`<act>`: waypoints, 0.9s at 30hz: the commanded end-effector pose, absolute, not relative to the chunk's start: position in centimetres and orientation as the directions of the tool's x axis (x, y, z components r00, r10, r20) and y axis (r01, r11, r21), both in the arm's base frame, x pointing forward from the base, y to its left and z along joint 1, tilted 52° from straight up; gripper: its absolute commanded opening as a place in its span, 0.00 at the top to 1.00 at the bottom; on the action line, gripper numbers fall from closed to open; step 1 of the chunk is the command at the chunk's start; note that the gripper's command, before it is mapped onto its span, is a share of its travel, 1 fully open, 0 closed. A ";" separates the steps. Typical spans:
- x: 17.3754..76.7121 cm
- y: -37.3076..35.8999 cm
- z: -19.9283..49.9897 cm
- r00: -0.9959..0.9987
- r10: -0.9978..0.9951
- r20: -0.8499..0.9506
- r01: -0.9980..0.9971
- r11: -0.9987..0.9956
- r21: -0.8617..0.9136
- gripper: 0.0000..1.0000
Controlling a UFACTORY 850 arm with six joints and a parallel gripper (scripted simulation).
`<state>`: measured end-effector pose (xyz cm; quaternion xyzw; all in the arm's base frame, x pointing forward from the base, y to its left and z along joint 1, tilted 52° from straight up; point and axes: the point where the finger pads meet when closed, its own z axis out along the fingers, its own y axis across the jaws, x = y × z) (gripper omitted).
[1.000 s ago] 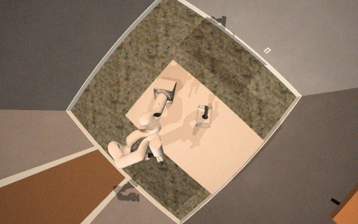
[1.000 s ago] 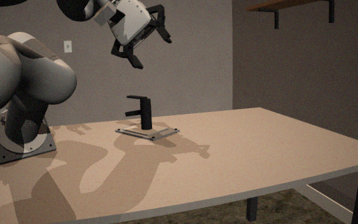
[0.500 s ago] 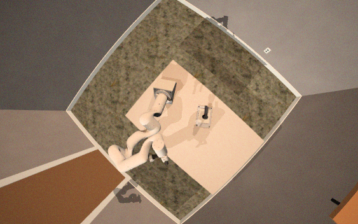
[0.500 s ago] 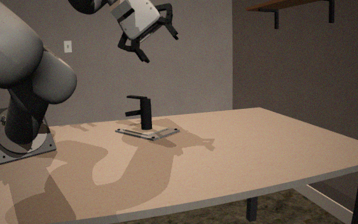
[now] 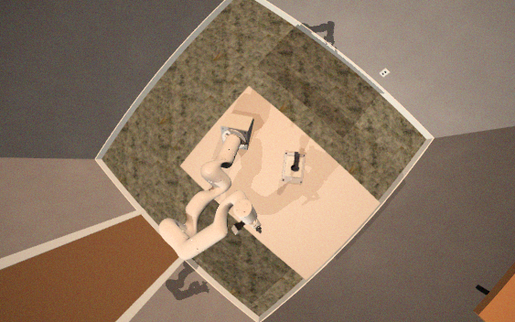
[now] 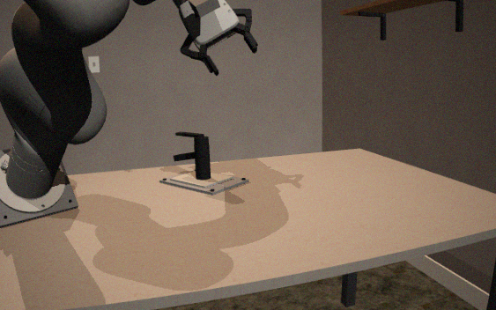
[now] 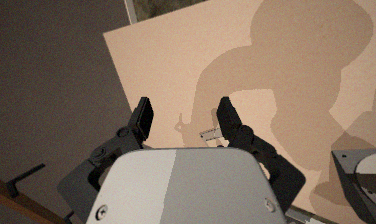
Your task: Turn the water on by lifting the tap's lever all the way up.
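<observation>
A black tap (image 6: 202,156) stands upright on a light plate (image 6: 204,181) on the table. Its lever (image 6: 189,134) is at the top, level, pointing left. A shorter spout (image 6: 184,156) sticks out below it on the same side. From above the tap (image 5: 294,162) sits mid-table on its plate. My gripper (image 6: 232,55) is open and empty, high above the table and well above the tap. In the wrist view the two black fingers of my gripper (image 7: 185,119) stand wide apart, with a corner of the plate (image 7: 211,134) between them far below.
The arm's base (image 6: 25,191) is bolted at the table's left end and also shows in the wrist view (image 7: 364,177). A shelf (image 6: 396,9) hangs on the right wall. The table's edge (image 7: 116,85) runs close on the left in the wrist view.
</observation>
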<state>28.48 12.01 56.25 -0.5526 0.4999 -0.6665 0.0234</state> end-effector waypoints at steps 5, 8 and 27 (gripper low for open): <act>30.7 17.3 52.8 -0.263 -0.559 0.786 -0.594 -0.548 -0.588 0.00; 31.4 19.5 50.9 -0.207 -0.547 0.811 -0.620 -0.568 -0.541 0.00; 33.7 28.4 39.7 0.052 -0.488 0.871 -0.708 -0.633 -0.312 0.00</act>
